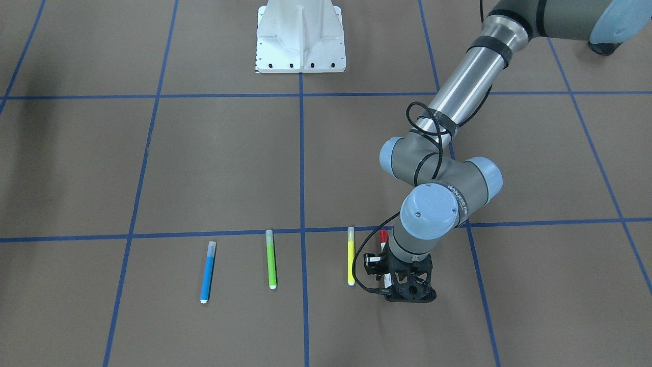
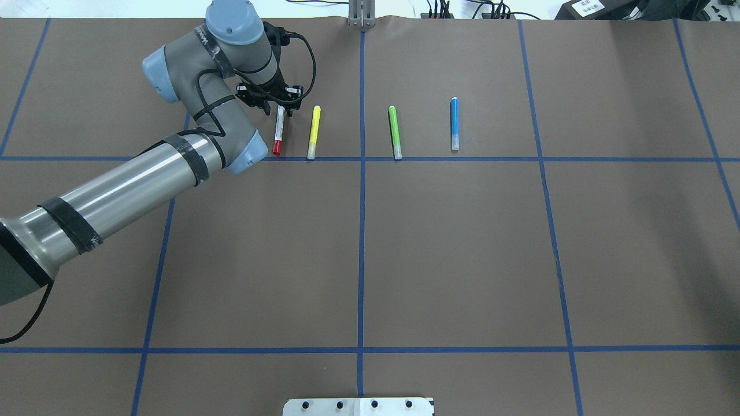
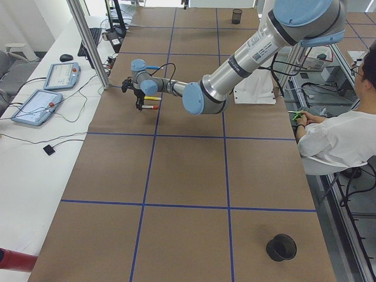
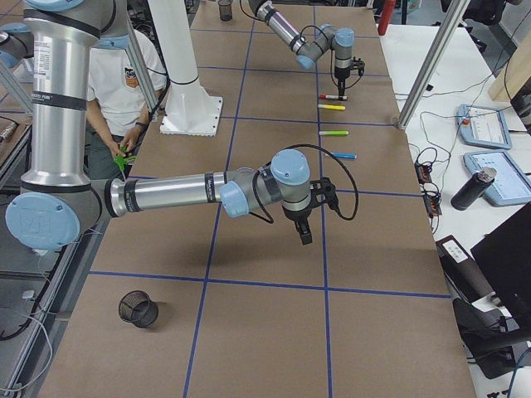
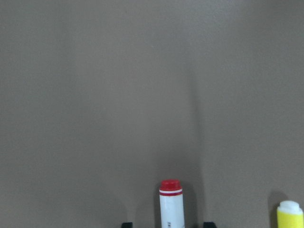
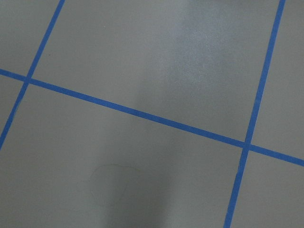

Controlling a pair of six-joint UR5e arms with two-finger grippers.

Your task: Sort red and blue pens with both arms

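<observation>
The red pen (image 2: 278,132), a white barrel with a red cap, lies at the left end of a row on the brown table. My left gripper (image 2: 280,110) is lowered over the pen's far end and is open. In the left wrist view the red pen (image 5: 171,206) sits between two dark fingertips (image 5: 209,224) with a gap on either side. From the front, the left gripper (image 1: 395,280) hides the middle of the red pen (image 1: 383,237). The blue pen (image 2: 454,123) lies untouched at the row's right end. My right gripper (image 4: 304,236) hangs over bare table; it is open.
A yellow pen (image 2: 313,132) lies right beside the red one, and a green pen (image 2: 395,132) lies between it and the blue pen. A black mesh cup (image 4: 138,308) stands near the right end. A seated person (image 3: 335,135) is by the white robot base (image 1: 300,38).
</observation>
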